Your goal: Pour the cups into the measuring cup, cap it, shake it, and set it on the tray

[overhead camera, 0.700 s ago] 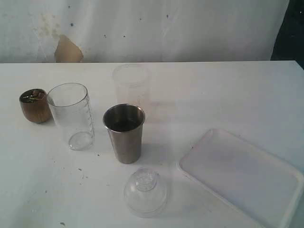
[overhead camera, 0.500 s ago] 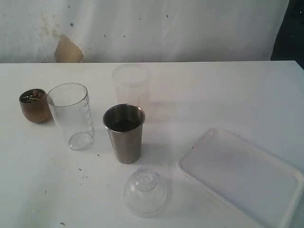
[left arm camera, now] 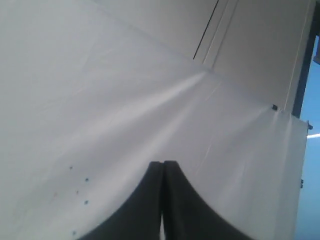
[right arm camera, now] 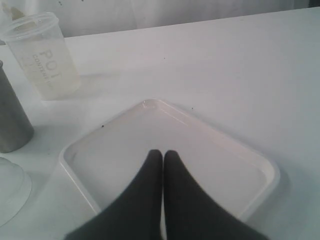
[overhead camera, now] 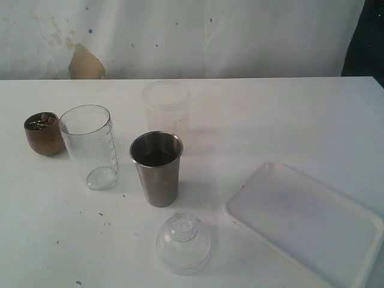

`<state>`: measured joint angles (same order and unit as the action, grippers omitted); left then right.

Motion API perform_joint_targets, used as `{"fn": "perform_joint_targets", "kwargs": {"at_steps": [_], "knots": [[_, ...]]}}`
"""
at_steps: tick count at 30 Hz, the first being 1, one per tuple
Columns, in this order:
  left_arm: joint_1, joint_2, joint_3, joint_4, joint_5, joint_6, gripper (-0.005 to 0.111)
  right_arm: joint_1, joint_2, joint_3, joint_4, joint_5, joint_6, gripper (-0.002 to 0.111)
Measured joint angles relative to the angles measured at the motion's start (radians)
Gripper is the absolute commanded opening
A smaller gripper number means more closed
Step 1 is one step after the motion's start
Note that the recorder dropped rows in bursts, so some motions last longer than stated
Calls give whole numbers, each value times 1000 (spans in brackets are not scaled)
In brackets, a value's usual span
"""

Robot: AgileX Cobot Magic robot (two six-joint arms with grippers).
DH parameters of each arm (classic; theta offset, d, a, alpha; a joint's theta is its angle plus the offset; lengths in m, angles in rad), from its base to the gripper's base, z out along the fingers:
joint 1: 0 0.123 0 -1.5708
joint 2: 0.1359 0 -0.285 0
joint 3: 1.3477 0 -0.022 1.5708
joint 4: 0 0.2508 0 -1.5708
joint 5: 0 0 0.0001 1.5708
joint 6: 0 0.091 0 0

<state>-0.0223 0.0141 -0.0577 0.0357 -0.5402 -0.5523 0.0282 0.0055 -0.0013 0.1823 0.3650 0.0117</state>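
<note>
Cups stand upright on your white table (overhead camera: 288, 114). The small rounded brown wooden cup (overhead camera: 44, 133) is at the far left of the exterior view, with small bits showing inside it. The clear plastic measuring cup (overhead camera: 90, 146), graduation marks down its side, is just beside it on the right. The tall tapered shiny steel tumbler (overhead camera: 156, 168) is a little further right and nearer the camera. A frosted milky-white cup (overhead camera: 165, 108) stands behind the tumbler, and a clear domed plastic lid (overhead camera: 183, 242) sits on the table in front of it. The flat white rectangular tray (overhead camera: 306, 222) lies at the right, well apart from the measuring cup.

Your right gripper (right arm camera: 163, 155) has its two dark fingers pressed together, holding nothing. The tray lies directly ahead of its tips, with the tumbler, frosted cup and lid off to one side beyond the tray's rim. Your left gripper (left arm camera: 162, 167) is likewise closed and empty, and its wrist view shows mostly a white hanging sheet with dark specks ahead.
</note>
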Motion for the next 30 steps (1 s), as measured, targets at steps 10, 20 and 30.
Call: {"fn": "perform_joint_targets", "kwargs": {"at_steps": [10, 20, 30], "knots": [[0, 341, -248, 23, 45, 205, 0, 0, 0, 0, 0, 0, 0, 0], [0, 847, -279, 50, -67, 293, 25, 0, 0, 0, 0, 0, 0, 0], [0, 1258, -315, -73, -154, 479, 68, 30, 0, 0, 0, 0, 0, 0]]}}
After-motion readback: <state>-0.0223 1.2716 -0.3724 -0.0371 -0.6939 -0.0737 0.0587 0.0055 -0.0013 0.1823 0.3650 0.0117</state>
